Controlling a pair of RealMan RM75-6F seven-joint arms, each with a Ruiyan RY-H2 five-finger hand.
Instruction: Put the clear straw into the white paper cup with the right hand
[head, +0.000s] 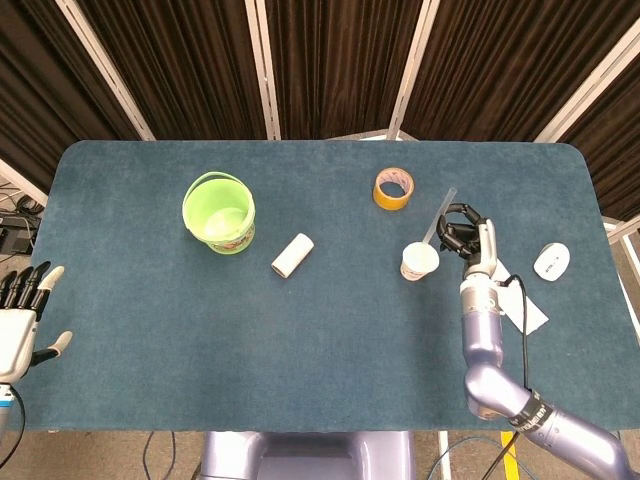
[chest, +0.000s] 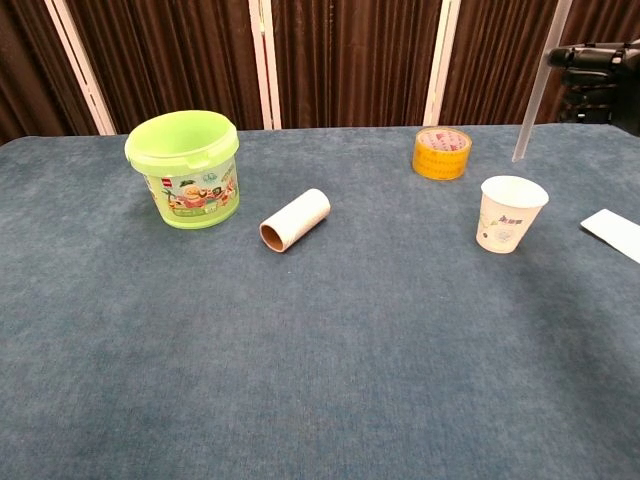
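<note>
Dark curtains hang behind the blue tabletop (head: 320, 330), and against them the clear straw (chest: 537, 85) is hard for me to read. My right hand (head: 464, 229) pinches it up high; in the chest view it hangs near upright, its lower tip right above the white paper cup (chest: 509, 213), not inside it. From the head view the straw (head: 439, 214) slants away from the cup (head: 419, 261) toward the far edge.

My worry is the lowering. If I bring the hand down from here without keeping the straw over the opening, I judge the tip will meet the rim or pass outside it. The cup looks light and empty, so a nudge on the rim could tip it. The straw is long, and if I let go too early it could lever over the rim and fall out.

The cup holds nothing I can see. The green bucket (head: 218, 212) also looks empty from above. My left hand (head: 22, 318) rests off the tabletop's left edge, fingers apart, holding nothing.
</note>
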